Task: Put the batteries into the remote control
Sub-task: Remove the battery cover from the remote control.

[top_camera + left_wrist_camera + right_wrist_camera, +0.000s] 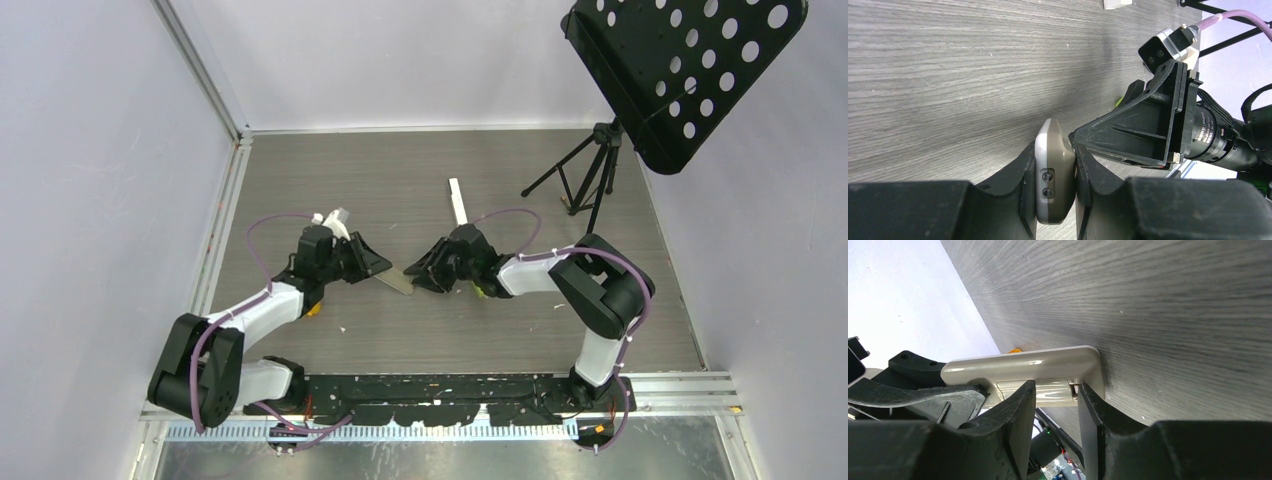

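A beige remote control [398, 283] hangs above the table between the two arms. My left gripper [383, 267] is shut on one end of it. In the left wrist view the remote control [1053, 165] stands edgewise between the fingers, two small screws showing. My right gripper [416, 272] meets the other end. In the right wrist view its tips [1055, 390] rest against the remote control's back [1018, 367], one over the battery cover [1050, 391] and one just past its end, with a gap between them. No batteries are in view.
A long white remote [458, 200] lies further back on the table. A small white object [336, 215] sits behind the left wrist. A green block [482, 291] peeks out under the right arm. A tripod [585, 180] with a black perforated plate [690, 70] stands at the back right.
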Controlling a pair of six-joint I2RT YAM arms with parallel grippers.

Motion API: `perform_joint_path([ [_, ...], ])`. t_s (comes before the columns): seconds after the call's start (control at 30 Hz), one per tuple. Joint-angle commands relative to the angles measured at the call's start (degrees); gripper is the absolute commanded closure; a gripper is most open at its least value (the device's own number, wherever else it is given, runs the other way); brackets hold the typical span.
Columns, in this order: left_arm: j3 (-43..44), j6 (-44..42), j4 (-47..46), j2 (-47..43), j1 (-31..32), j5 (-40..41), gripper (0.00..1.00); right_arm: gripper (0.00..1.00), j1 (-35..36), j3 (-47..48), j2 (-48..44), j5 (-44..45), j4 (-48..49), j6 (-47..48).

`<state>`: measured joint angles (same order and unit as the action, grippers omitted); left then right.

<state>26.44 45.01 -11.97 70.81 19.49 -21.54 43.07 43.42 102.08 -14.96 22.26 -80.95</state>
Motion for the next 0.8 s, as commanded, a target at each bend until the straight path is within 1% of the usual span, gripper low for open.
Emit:
perform_joint_path([
  [0.0,-0.4,-0.6,0.0,1.6,0.0,-1.9,1.00,0.56,0.6,2.2,2.5,-0.2,-0.4,0.6],
  [0.2,-0.3,-0.1,-0.1,3.9,1.3,-5.8,1.00,0.52,0.8,1.1,4.1,-1.9,6.2,-1.7],
  [0.27,-0.6,0.1,0.0,5.0,1.9,-6.5,1.00,0.52,0.8,0.2,4.2,-2.2,9.9,-2.0],
  [0.47,-2.0,0.3,0.3,4.9,3.1,-5.4,1.00,0.52,0.9,-1.6,5.0,-3.1,20.3,-2.9],
  [0.7,-1.5,-0.3,2.0,4.0,3.5,-4.2,1.00,0.55,1.1,-2.3,7.1,-4.2,31.0,-3.1],
  [0.77,-1.4,-0.8,3.2,3.6,3.5,-3.3,1.00,0.55,1.0,-2.4,7.2,-4.3,32.5,-3.0],
])
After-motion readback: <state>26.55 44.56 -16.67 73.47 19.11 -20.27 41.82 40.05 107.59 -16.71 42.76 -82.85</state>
